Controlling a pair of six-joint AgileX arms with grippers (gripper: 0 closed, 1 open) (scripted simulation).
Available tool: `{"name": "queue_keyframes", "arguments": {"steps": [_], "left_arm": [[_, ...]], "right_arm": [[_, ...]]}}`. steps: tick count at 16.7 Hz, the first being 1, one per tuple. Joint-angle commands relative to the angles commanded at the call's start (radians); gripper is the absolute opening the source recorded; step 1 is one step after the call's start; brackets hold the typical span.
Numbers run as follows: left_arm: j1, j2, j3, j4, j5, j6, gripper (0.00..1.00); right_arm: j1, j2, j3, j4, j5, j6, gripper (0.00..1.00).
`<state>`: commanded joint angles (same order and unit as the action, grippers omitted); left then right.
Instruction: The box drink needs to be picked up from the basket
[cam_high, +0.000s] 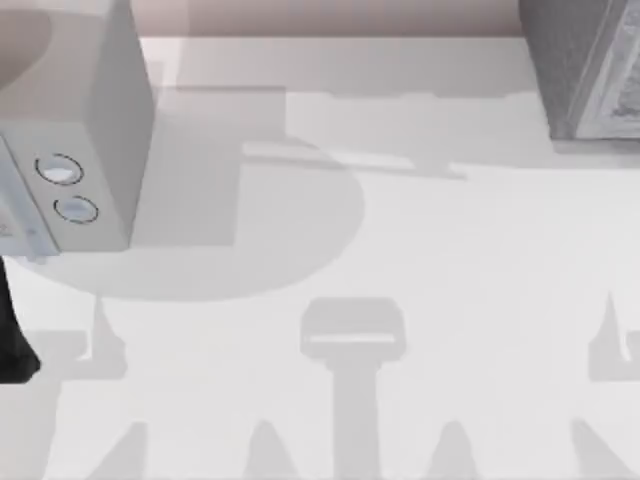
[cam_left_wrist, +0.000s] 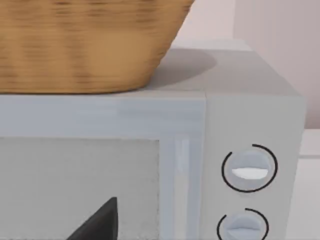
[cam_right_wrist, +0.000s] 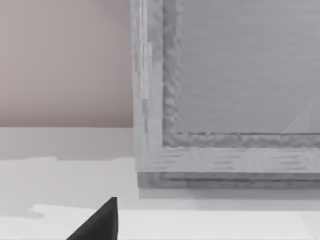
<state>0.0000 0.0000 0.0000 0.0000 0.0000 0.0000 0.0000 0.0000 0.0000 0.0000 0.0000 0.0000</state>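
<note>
White table against a pale pink wall

A white microwave (cam_high: 75, 130) with two round knobs (cam_left_wrist: 249, 169) stands at the table's (cam_high: 420, 270) left; a grey cabinet-like box (cam_high: 590, 70) sits at the far right, beside the pinkish wall (cam_right_wrist: 65, 60). Soft shadows cross the tabletop.

Woven tan basket (cam_left_wrist: 85, 45) sits upright on the microwave's (cam_left_wrist: 240, 100) top

A large grey box-shaped cabinet with a wide framed flat front panel (cam_right_wrist: 240, 75) stands on the white table (cam_right_wrist: 60, 175), its base resting on the tabletop. Beside the cabinet's edge, a plain pinkish-beige wall (cam_right_wrist: 65, 60) rises behind the table. In front of the cabinet and apart from it, a dark pointed tip of the right end effector (cam_right_wrist: 102, 222) juts over the table.
</note>
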Motion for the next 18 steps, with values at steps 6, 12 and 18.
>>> {"name": "queue_keyframes", "arguments": {"steps": [6, 12, 18], "left_arm": [[0.028, 0.098, 0.055, 0.027, 0.031, -0.003, 1.00], [0.131, 0.435, 0.292, 0.157, 0.148, 0.004, 1.00], [0.264, 0.873, 0.587, 0.319, 0.290, 0.012, 1.00]], "right_arm": [[0.000, 0.000, 0.000, 0.000, 0.000, 0.000, 1.00], [0.000, 0.000, 0.000, 0.000, 0.000, 0.000, 1.00], [0.000, 0.000, 0.000, 0.000, 0.000, 0.000, 1.00]]}}
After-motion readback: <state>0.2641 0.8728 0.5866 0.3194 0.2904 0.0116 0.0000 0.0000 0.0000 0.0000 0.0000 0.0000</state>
